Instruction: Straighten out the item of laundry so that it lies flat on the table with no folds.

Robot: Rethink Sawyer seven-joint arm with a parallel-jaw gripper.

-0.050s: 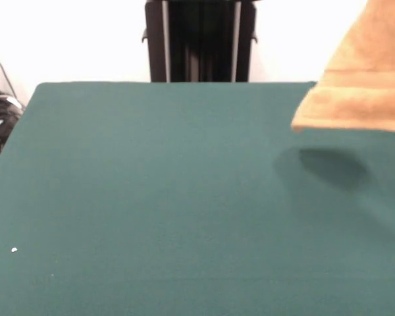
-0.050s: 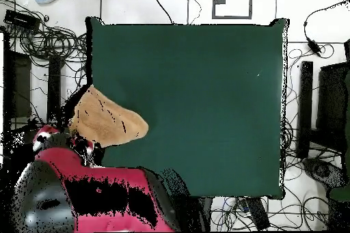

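Covering most of the front view, the large dark green cloth-covered worktop lies bare. Toward the right edge of the front view, the orange-tan terry towel hangs lifted above it, a ribbed band crossing near its lower hem, a shadow beneath. Overhead, the towel bunches at the worktop's left edge above the red arm. The end effector is closed on the towel.

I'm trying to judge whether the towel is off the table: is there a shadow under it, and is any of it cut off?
Front view: a soft dark shadow lies on the table, apart from the towel, suggesting it hangs above; the frame's right edge crops it. Overhead view: the towel shows whole, overhanging the table's edge; no clear shadow.
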